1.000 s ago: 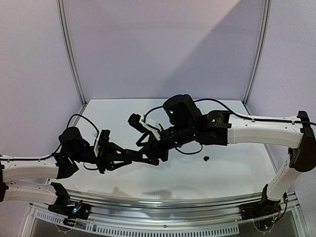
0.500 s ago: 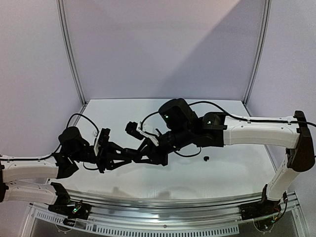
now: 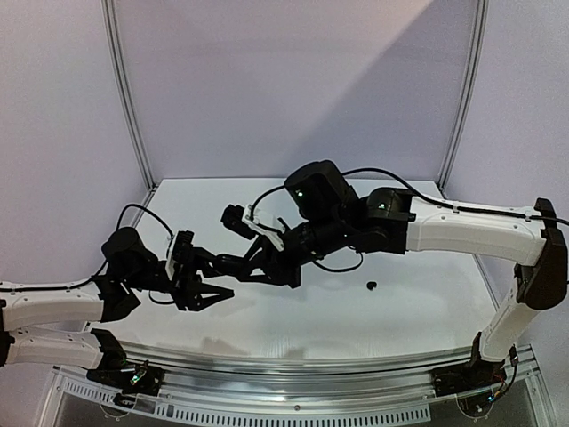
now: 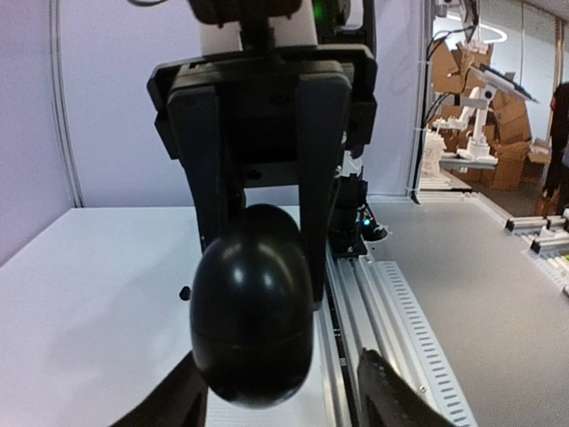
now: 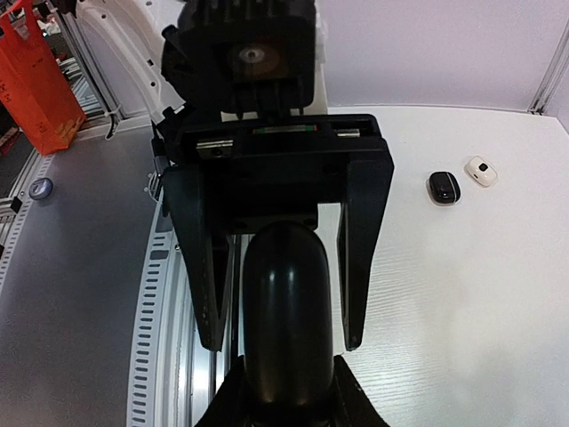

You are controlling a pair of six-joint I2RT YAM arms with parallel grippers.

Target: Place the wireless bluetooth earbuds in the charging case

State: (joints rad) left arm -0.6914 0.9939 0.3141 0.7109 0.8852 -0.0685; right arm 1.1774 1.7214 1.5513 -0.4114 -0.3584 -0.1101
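Arms, left (image 3: pixel 53 302) and right (image 3: pixel 462 233), stretched toward each other, right pincer (image 5: pixel 286 391) clamping charging case (image 4: pixel 253 329), left pincer (image 4: pixel 280 374) spread around it

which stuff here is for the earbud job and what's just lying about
For the job: black charging case in the right end effector; black earbud; white earbud
Lying about: red bag; cardboard boxes

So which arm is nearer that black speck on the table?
Right. The right arm stretches across just beyond the black speck; the left arm sits far off to its left.
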